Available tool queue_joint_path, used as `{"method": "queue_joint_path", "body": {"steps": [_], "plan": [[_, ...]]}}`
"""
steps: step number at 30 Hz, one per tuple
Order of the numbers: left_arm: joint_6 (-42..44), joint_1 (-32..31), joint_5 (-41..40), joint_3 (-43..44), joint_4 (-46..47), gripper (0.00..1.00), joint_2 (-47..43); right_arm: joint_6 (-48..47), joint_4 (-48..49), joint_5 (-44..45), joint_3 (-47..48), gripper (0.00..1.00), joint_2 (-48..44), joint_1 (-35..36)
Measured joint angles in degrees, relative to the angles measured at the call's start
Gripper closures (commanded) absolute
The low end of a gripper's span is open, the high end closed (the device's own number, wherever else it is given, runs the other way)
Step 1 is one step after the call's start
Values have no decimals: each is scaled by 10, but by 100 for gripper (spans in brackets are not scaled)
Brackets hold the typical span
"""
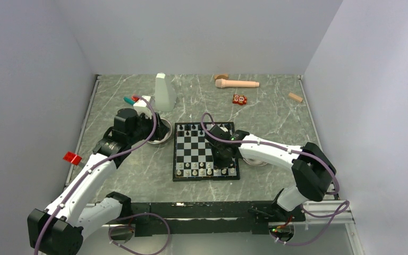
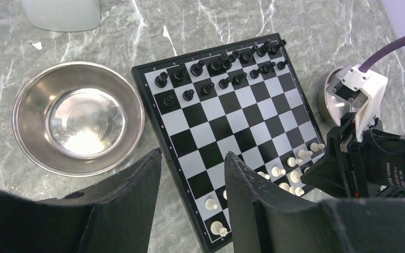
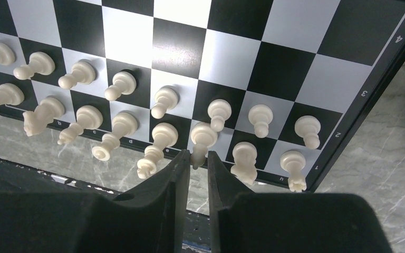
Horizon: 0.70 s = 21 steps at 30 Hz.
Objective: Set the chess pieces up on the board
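Right pincer point(image 3: 198, 156), white piece point(image 3: 203, 135) between closing fingertips

The board's point(image 3: 379, 79) black border carries white rank numbers down the right side of the right wrist view: 4 at the upper right, then 3, 2 and 1 toward the lower corner. Small file letters run along its lower edge, upside down — one reads as a d. In the left wrist view, the white print on the camera lens point(image 2: 395, 171) at the right edge is only partly readable.

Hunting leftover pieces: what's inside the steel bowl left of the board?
The steel bowl shows only its bare shiny bottom. Overhead, the left arm hides part of it.
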Motion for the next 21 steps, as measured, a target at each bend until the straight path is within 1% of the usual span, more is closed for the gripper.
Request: {"method": "queue_joint_path", "body": {"steps": [3, 7, 21], "plan": [[0, 0, 1, 0, 0, 48, 0, 0, -4, 0, 0, 78, 0, 0], [0, 0, 4, 0, 0, 48, 0, 0, -8, 0, 0, 82, 0, 0], [-2, 0, 5, 0, 0, 48, 0, -3, -12, -11, 0, 85, 0, 2]]}}
